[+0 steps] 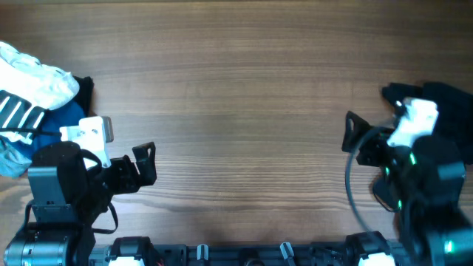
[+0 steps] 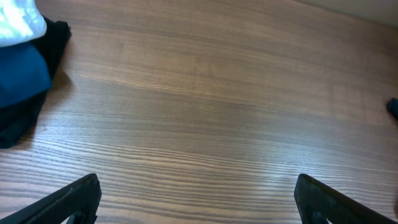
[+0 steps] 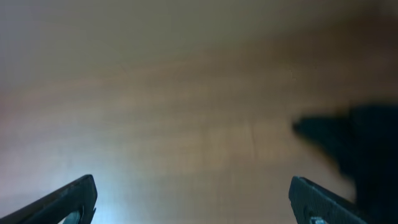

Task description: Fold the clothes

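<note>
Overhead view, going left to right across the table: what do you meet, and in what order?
White striped T-shirt on top of the clothes heap → left gripper, open → bare wooden table → right gripper, open → black garment at the right edge.

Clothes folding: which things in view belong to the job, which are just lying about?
Job: white striped T-shirt, blue garment and black garment piled together; dark garment across the table; left gripper and right gripper, both open.
Lying about: nothing else.
</note>
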